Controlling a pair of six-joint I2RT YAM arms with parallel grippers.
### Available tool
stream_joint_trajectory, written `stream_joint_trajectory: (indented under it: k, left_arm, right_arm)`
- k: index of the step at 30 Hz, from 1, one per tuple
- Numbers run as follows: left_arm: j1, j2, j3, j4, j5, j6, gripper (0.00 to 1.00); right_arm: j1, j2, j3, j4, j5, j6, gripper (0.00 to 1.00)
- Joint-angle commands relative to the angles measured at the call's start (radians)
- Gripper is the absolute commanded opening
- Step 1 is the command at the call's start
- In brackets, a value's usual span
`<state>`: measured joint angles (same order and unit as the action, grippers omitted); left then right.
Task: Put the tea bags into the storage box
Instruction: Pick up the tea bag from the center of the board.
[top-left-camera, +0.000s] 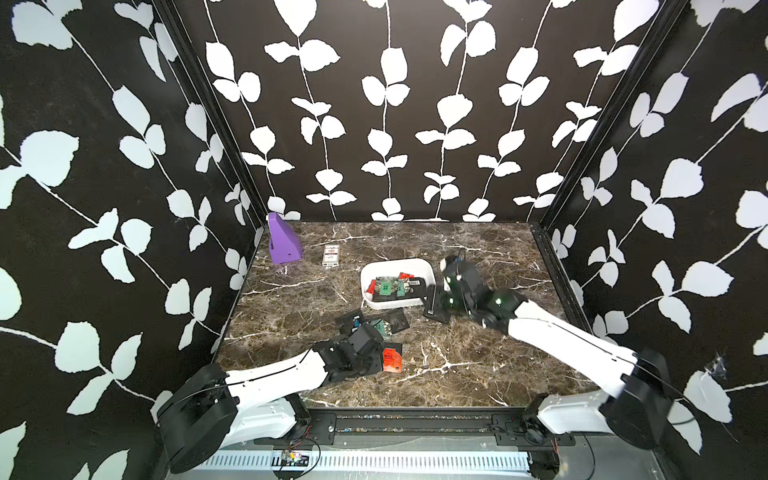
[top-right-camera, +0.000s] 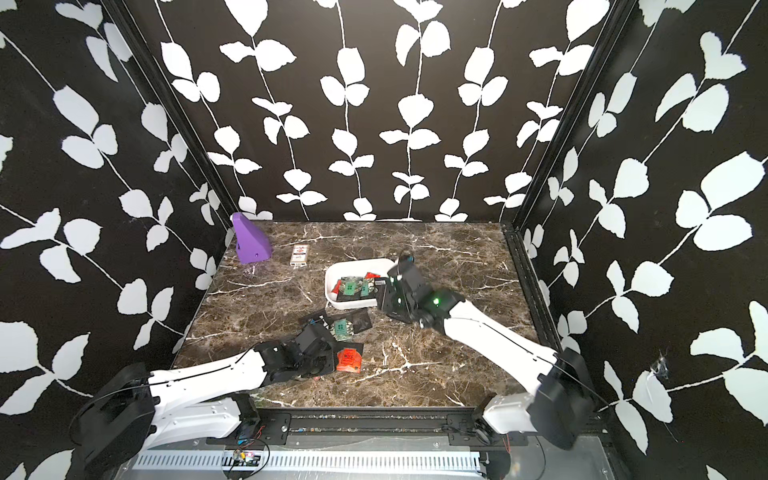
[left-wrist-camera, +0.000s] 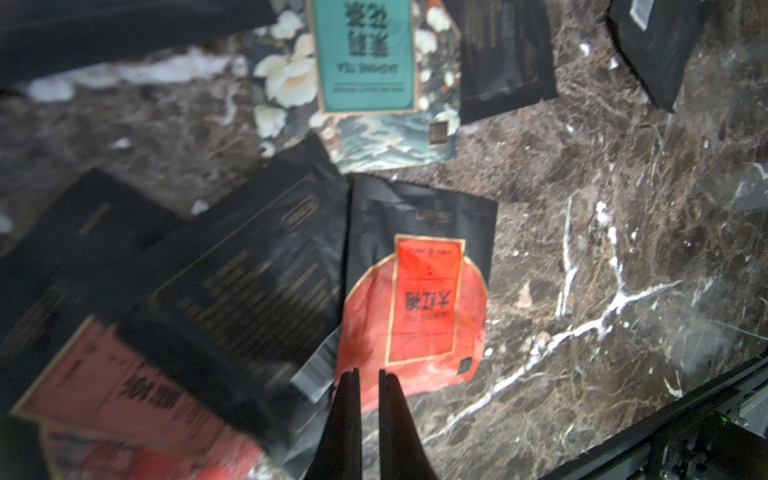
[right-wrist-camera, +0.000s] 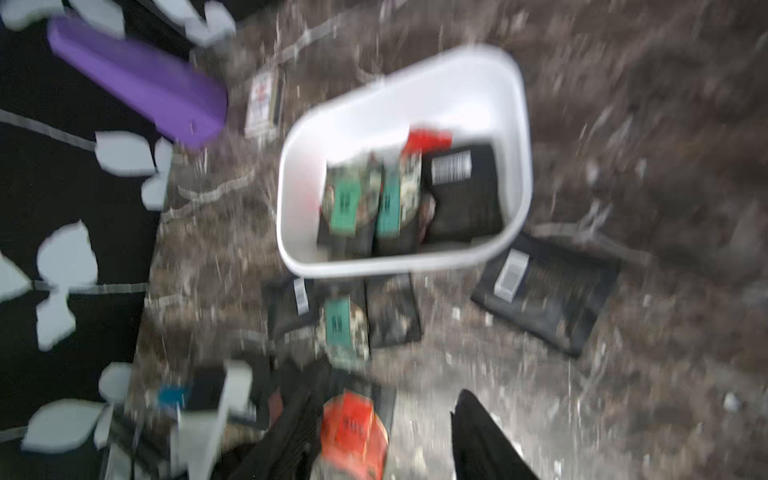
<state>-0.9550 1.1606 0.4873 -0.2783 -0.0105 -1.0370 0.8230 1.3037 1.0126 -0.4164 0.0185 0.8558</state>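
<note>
Tea bags (top-left-camera: 392, 360) partly beneath left arm (top-left-camera: 270, 374)

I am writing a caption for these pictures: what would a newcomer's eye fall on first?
The black walls with large white leaves strike first, all round the marble table. Next comes the purple wedge block in the far left corner, then the white storage box mid-table, already holding several tea bags, with a red-orange tea bag lying nearer the front.

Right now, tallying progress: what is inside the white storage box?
In the storage box lie overlapping tea bags: green-labelled ones, red ones, a black one with a barcode. Whatever lies beneath is covered.
</note>
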Motion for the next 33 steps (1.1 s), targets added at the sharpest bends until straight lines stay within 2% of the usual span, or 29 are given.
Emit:
stream_joint_trajectory:
  k: [1, 9, 14, 17, 23, 29, 33]
  left_arm:
    - [-0.005, 0.018, 0.033, 0.029, 0.005, 0.017, 0.08]
    - [-0.020, 0.133, 0.087, 0.072, 0.017, 0.020, 0.07]
    - [-0.034, 0.171, 0.120, 0.060, 0.007, 0.014, 0.03]
    - [-0.034, 0.131, 0.124, 0.002, -0.037, 0.020, 0.03]
    - [-0.033, 0.036, 0.085, -0.042, -0.116, 0.016, 0.06]
    - [-0.033, 0.092, 0.066, 0.001, -0.077, -0.012, 0.00]
    - [-0.033, 0.114, 0.035, 0.074, -0.049, -0.056, 0.00]
  right_arm:
    - [0.064, -0.059, -0.142, -0.019, 0.061, 0.090, 0.54]
    - [0.137, -0.183, -0.404, 0.058, 0.086, 0.261, 0.53]
    - [0.173, -0.185, -0.428, 0.083, 0.083, 0.286, 0.53]
    - [0.192, -0.160, -0.434, 0.139, 0.062, 0.308, 0.53]
    - [0.246, -0.045, -0.431, 0.325, 0.032, 0.355, 0.51]
    - [0.301, 0.147, -0.327, 0.415, -0.004, 0.359, 0.50]
    - [0.321, 0.225, -0.251, 0.386, -0.014, 0.338, 0.49]
